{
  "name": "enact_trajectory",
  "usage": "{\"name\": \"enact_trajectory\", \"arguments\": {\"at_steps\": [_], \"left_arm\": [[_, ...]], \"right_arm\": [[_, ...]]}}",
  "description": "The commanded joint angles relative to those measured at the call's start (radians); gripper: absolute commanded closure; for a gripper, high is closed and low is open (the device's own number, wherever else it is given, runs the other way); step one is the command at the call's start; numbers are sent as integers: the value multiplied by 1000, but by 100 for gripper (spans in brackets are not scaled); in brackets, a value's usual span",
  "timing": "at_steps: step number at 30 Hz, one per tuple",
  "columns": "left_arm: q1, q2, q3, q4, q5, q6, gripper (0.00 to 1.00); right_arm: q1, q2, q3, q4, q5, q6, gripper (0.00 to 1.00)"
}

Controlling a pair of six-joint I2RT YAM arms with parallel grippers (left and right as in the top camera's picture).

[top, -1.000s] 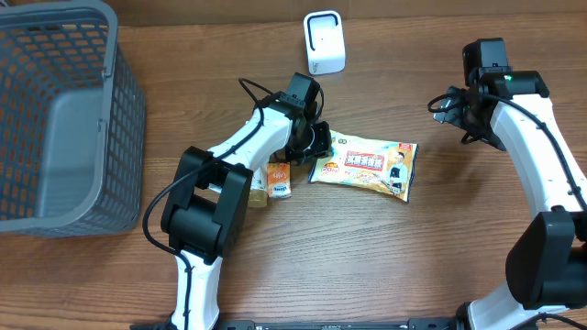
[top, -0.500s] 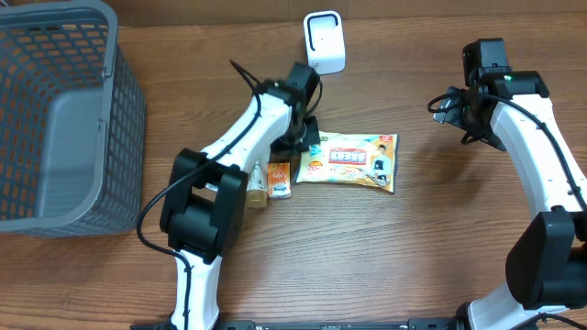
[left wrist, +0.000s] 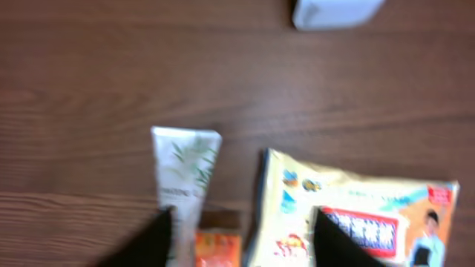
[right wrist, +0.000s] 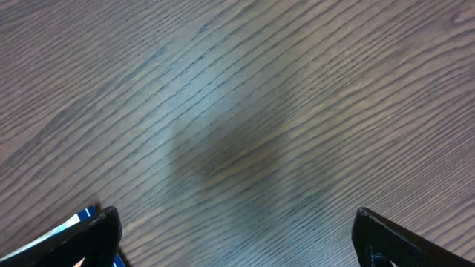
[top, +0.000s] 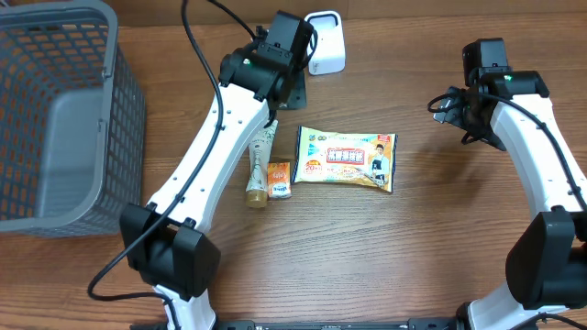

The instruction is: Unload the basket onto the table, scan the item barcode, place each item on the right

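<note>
The item, a yellow snack packet [top: 346,159], lies flat on the wooden table with its printed front up; no barcode shows on it. My left gripper [top: 290,90] hangs above the table behind the packet, open and holding nothing. The left wrist view is blurred, with the left gripper [left wrist: 241,241] over the gap between a white tube [left wrist: 184,174] and the packet [left wrist: 349,215]. The white scanner [top: 324,41] stands at the back, just beyond the left wrist. My right gripper [top: 454,108] is at the far right, and the right wrist view shows it [right wrist: 237,241] wide open over bare wood.
A white tube [top: 260,165] and a small orange sachet [top: 279,178] lie just left of the packet. A grey plastic basket [top: 55,119] fills the left side. The scanner [left wrist: 334,11] shows at the top edge of the left wrist view.
The left gripper dragged the packet a little left and back, then opened, let it go and rose toward the scanner. The right arm has not moved.
</note>
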Motion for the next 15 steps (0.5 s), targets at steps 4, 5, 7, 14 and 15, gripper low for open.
{"name": "enact_trajectory", "arguments": {"at_steps": [4, 5, 7, 14, 15], "left_arm": [[44, 103, -15, -44, 229, 18, 0], [45, 109, -15, -50, 229, 18, 0], [47, 124, -16, -57, 228, 18, 0], [56, 151, -16, -78, 191, 13, 0], [66, 152, -16, -82, 191, 13, 0]], "right_arm": [[-3, -1, 3, 4, 14, 0, 0], [-3, -1, 3, 4, 13, 0, 0], [-3, -1, 3, 4, 13, 0, 0], [-3, -1, 3, 57, -93, 26, 0], [-3, -1, 3, 69, -118, 26, 0]]}}
